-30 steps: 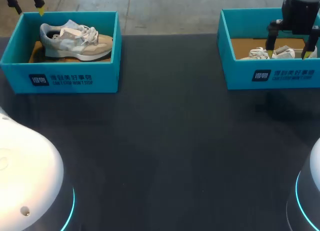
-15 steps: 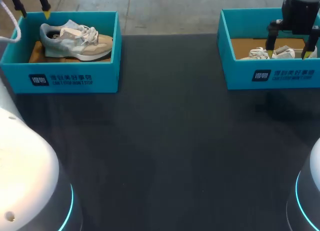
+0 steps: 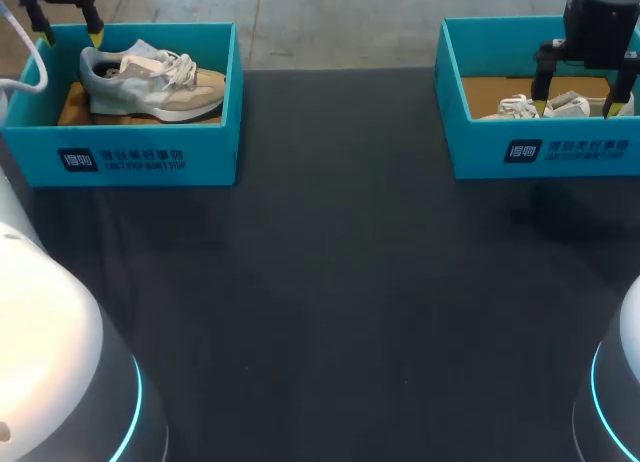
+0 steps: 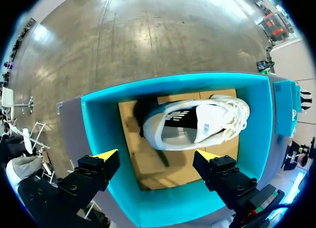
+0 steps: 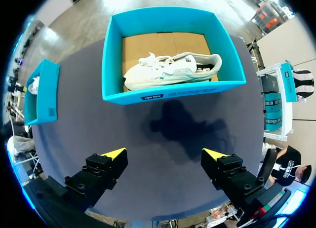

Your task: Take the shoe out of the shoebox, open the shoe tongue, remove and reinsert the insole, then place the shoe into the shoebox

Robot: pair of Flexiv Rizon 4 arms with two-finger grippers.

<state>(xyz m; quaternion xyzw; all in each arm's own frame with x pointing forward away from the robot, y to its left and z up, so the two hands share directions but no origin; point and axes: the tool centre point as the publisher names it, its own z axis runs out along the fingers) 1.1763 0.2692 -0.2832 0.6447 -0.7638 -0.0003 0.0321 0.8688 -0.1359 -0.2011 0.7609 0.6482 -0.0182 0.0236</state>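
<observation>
At the left, the left claw (image 3: 68,32) hangs over the far corner of the left shoebox (image 3: 150,160), near the heel of the left shoe (image 3: 150,82). Its two fingers stand wide apart and hold nothing. In the left wrist view this shoe stands upright on the cardboard floor, ahead of the fingers and apart from them. The dark table (image 3: 330,282) lies between the boxes. At the right, the right shoebox (image 3: 480,147) has the right shoe (image 3: 525,107) inside (also upright). The right claw (image 3: 575,107) hangs there with its fingers spread wide, touching nothing; its wrist view shows box and shoe ahead of it
</observation>
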